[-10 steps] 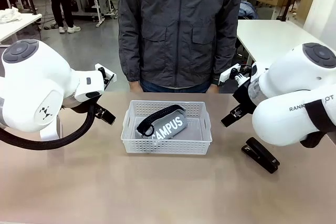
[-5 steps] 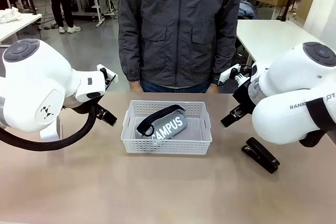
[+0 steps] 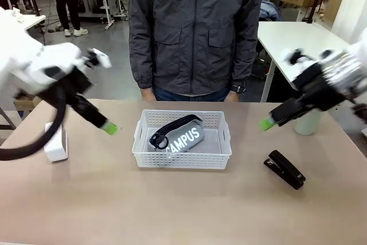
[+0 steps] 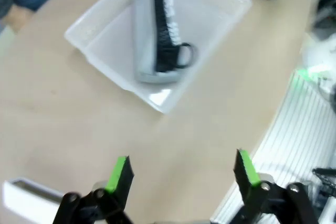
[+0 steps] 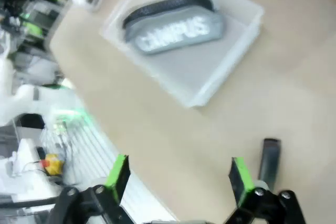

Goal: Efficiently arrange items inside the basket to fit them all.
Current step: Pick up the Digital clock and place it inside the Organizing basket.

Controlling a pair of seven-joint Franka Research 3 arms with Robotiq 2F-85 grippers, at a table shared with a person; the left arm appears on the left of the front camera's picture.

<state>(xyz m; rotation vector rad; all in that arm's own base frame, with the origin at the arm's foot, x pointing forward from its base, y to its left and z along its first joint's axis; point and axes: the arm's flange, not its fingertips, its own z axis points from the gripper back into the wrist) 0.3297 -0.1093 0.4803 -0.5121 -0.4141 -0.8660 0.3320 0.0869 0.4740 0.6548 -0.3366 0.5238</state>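
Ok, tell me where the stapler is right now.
In the front view the stapler lies on the table at the robot's right, outside the basket, nearer the camera than the cup.

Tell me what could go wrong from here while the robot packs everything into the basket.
1. The pouch lies diagonally across the middle of the basket, so the stapler, the cup and the white device may not all fit unless the pouch is shifted to one side.
2. The cup stands upright close by the open right gripper; a careless sweep of that arm could tip it over.
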